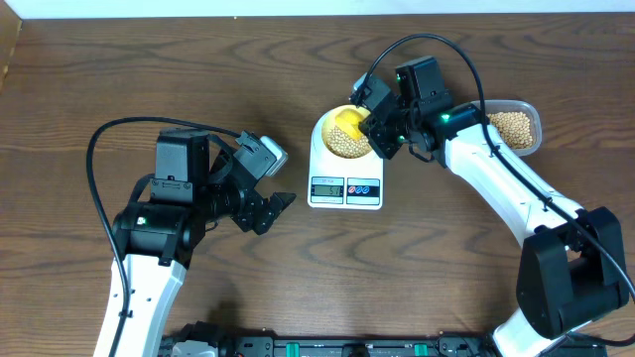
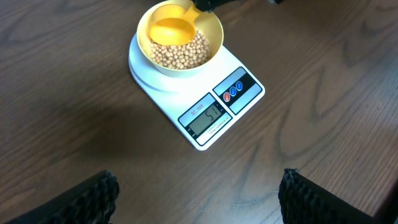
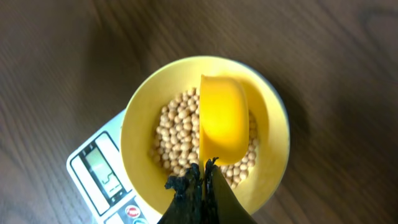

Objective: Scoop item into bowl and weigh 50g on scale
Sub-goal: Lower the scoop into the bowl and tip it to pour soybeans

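Note:
The pale yellow bowl (image 1: pixel 335 121) stands on the white scale (image 1: pixel 345 188), partly filled with beige beans (image 1: pixel 347 144). My right gripper (image 3: pixel 204 177) is shut on the handle of a bright yellow scoop (image 3: pixel 222 115), which hangs tilted over the beans (image 3: pixel 177 127) inside the bowl (image 3: pixel 140 124). In the left wrist view the scale (image 2: pixel 242 68) shows its display (image 2: pixel 206 118) with digits that look like 51. My left gripper (image 1: pixel 273 210) hovers open over bare table left of the scale, its fingers (image 2: pixel 93 196) wide apart with nothing between them.
A clear plastic container (image 1: pixel 537 124) with more beans (image 1: pixel 513 127) sits at the back right, behind my right arm. Cables loop over both arms. Dark wood table surrounds the scale on all sides.

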Motion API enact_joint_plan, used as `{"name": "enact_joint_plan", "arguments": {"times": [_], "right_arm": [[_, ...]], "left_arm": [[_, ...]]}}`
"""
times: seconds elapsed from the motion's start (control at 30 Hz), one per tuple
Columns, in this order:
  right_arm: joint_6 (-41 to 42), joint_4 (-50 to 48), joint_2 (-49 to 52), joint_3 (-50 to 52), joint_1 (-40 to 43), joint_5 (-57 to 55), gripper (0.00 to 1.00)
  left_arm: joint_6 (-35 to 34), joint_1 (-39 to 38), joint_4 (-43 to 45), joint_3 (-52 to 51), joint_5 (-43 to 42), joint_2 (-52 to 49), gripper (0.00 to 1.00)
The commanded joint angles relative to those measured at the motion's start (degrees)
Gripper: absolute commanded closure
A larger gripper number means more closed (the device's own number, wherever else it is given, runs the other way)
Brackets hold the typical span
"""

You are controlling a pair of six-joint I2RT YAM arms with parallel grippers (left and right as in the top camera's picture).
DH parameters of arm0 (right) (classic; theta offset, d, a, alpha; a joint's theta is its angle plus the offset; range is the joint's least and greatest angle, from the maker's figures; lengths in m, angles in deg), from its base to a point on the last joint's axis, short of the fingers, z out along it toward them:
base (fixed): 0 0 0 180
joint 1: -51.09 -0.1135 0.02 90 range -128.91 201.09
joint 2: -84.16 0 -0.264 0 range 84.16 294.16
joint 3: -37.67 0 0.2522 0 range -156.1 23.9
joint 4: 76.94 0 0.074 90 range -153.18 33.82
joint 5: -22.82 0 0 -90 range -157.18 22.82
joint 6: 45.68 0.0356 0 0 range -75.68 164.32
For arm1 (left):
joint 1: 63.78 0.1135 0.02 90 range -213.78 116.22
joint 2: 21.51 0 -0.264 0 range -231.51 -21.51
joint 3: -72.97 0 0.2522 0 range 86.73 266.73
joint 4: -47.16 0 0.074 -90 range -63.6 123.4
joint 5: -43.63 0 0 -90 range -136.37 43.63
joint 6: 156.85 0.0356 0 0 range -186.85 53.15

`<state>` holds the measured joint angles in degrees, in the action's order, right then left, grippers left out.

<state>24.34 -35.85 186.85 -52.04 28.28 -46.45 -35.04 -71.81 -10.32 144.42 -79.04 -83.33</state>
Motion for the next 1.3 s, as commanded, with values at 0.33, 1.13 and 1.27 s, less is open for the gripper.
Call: {"name": "enact_joint_plan", "arguments": {"times": [0.33,1.13,1.27], "right_arm": [[-0.7,2.3,0.2,0.0,-0.5,3.3,0.99],[-0.7,3.1,-1.5,-0.1,1.1,4.1,0.99],[-0.7,3.2,-2.8,-0.1,1.6,4.1,0.99]], "left_arm": [[0.7,0.2,-0.2,-0.2,-0.1,0.0,0.15],[0.7,0.2,-0.2,-0.2,-0.1,0.0,0.15],[0.7,0.2,-0.2,-0.2,-0.1,0.0,0.16]]}}
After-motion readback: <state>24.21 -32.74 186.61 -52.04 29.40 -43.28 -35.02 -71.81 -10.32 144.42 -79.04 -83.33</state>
